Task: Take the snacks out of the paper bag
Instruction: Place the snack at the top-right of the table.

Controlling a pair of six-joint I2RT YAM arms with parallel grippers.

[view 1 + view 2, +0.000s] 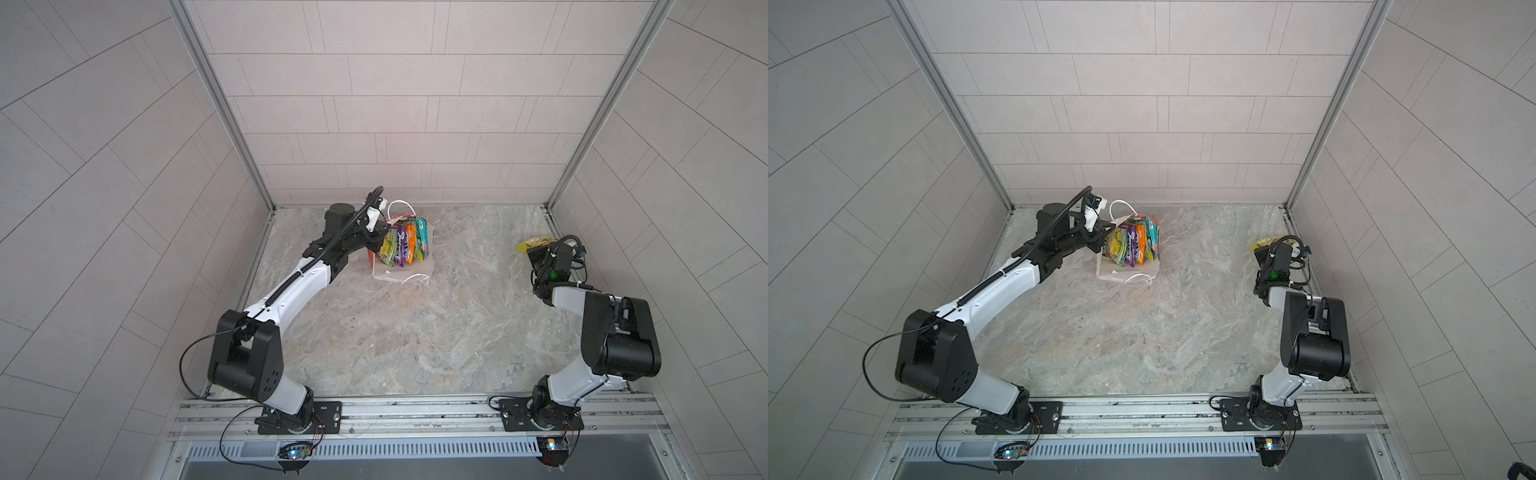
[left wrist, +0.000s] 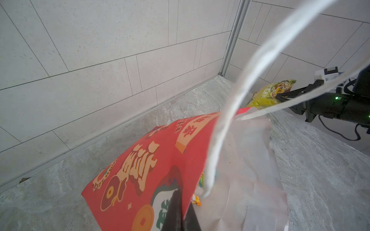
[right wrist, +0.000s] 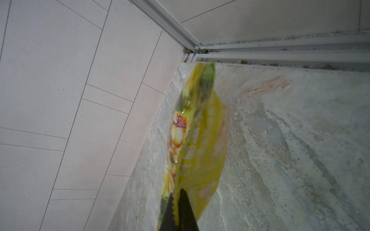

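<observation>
The red paper bag (image 1: 399,272) (image 1: 1125,272) stands at the table's far left-centre, its mouth gaping and its white inside showing. Several bright snacks (image 1: 405,245) (image 1: 1133,245) stand packed in it: yellow, purple, orange, teal. My left gripper (image 1: 376,245) (image 2: 185,198) is shut on the bag's red printed wall (image 2: 156,160), one finger outside and one inside. A white cord handle (image 2: 250,70) loops up past the left wrist camera. By the right wall, my right gripper (image 1: 534,253) (image 3: 177,192) is shut on the crimped edge of a yellow snack packet (image 1: 536,242) (image 3: 200,140), which hangs above the table.
The marble table (image 1: 415,340) is walled by tiled panels on three sides. A metal rail (image 3: 280,58) runs along its right edge close to the held packet. The second cord handle (image 1: 415,280) lies on the table in front of the bag.
</observation>
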